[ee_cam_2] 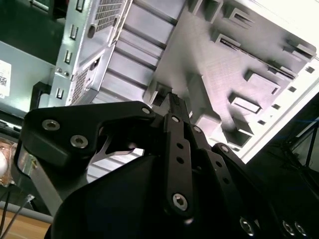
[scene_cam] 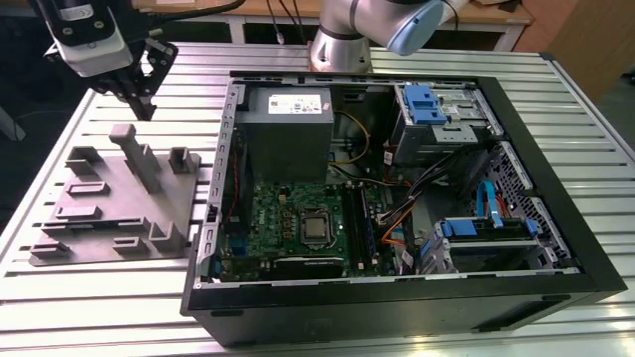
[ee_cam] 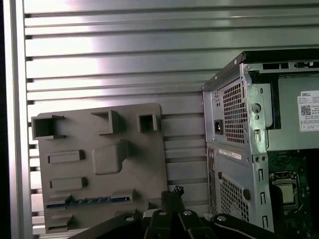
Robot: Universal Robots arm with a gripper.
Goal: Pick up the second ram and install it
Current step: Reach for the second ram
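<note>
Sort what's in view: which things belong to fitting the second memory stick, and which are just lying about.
For the job:
- memory stick, in a slot of the grey tray
- gripper, over that tray
- open computer case
- green circuit board inside it

Just there:
- power-supply box
- blue drive bracket
- slatted table

The second ram (ee_cam: pixel 88 200), thin and dark, sits edge-up in the grey holder (ee_cam: pixel 144 167).

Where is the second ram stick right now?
In the first wrist view, the second ram stands on edge in a slot of the grey holder tray, on the slatted table beside the open computer case.
</note>
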